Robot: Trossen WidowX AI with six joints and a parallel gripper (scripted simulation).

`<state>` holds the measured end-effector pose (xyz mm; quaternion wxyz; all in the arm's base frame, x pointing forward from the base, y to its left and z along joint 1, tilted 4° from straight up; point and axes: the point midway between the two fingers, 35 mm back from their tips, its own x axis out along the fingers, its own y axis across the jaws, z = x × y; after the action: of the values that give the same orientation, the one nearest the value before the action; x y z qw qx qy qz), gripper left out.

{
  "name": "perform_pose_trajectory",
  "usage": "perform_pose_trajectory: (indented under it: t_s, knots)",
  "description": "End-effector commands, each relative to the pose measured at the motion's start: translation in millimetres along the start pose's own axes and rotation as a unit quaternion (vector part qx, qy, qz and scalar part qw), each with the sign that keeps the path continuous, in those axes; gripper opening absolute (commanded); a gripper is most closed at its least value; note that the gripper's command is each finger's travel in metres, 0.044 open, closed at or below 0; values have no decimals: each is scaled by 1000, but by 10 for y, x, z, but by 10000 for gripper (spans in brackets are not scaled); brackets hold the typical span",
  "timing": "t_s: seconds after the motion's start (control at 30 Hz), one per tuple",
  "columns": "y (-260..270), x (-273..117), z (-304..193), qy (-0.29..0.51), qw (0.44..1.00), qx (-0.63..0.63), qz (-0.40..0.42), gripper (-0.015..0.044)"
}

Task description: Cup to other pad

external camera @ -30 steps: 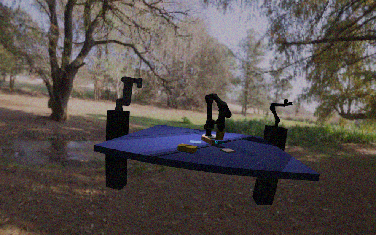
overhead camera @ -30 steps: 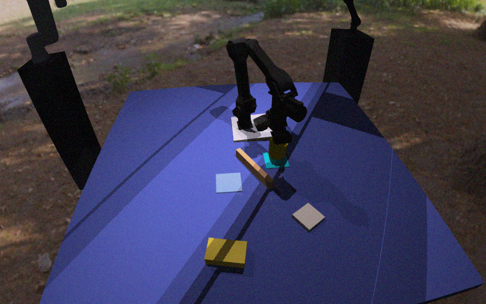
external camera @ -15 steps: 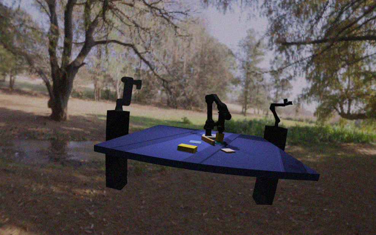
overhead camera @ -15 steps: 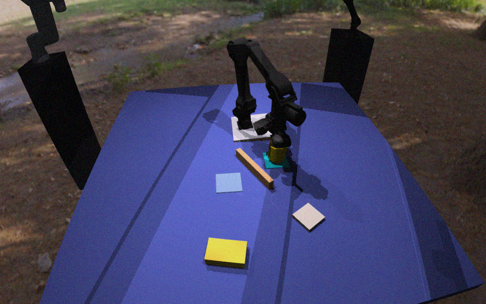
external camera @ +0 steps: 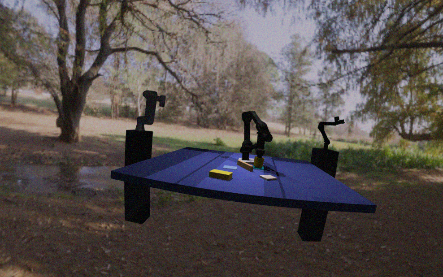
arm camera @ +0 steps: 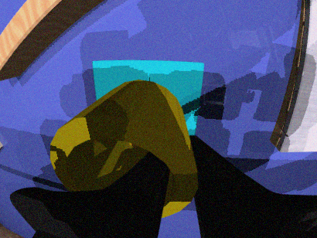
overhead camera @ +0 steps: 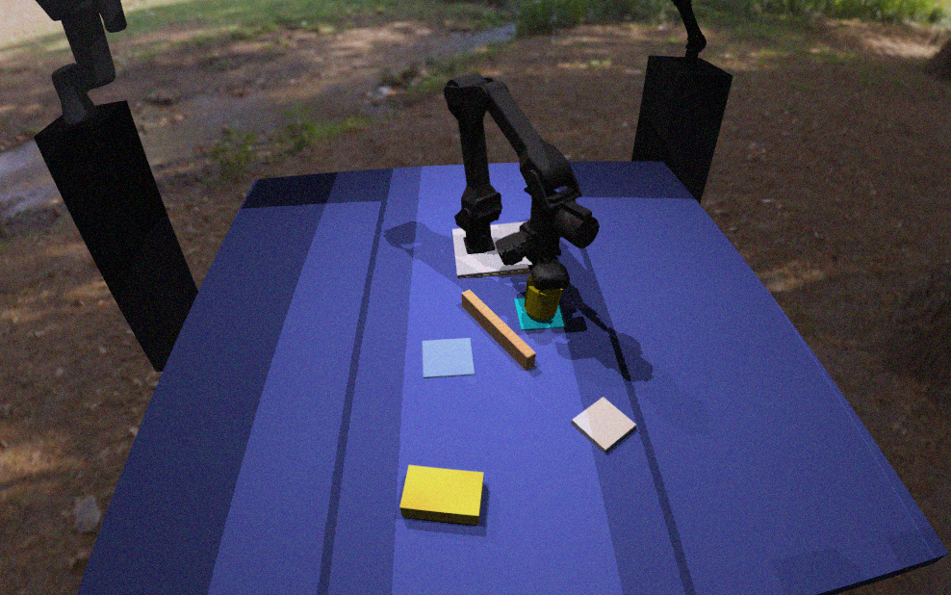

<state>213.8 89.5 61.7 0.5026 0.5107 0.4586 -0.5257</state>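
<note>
To the left of the yellow cylindrical cup (overhead camera: 542, 302) (external camera: 258, 162) (arm camera: 155, 116) lies the flat pale-blue square pad (overhead camera: 448, 357) (external camera: 229, 167). The cup sits between the fingers of the black parallel-jaw gripper (overhead camera: 548, 280) (external camera: 259, 156) (arm camera: 182, 170), clamped below its body, over the flat turquoise square pad (overhead camera: 540, 324) (external camera: 260, 168) (arm camera: 148, 69).

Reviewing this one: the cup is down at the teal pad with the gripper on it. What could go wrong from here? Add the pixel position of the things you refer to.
The gripper (overhead camera: 546, 286) (external camera: 259, 157) (arm camera: 179, 141) is shut on the yellow cup (overhead camera: 542, 302) (external camera: 258, 162) (arm camera: 151, 112), so opening unevenly might tip it and spill marbles. The cup covers much of the teal pad (overhead camera: 524, 321) (arm camera: 112, 67), so an off-center release could leave it overhanging. Swinging toward the wooden bar (overhead camera: 497, 328) (external camera: 245, 165) (arm camera: 28, 32) beside the pad might cause a knock.
</note>
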Motion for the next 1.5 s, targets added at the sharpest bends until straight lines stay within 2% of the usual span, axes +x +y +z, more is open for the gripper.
perform_pose_trajectory:
  t_s: [0.0,0.17,1.47]
  knots:
    - [1,-4,-1,0,1000,0,0,26]
    - [1,-4,-1,0,1000,0,0,146]
    - [9,-364,-2,0,1000,0,-2,146]
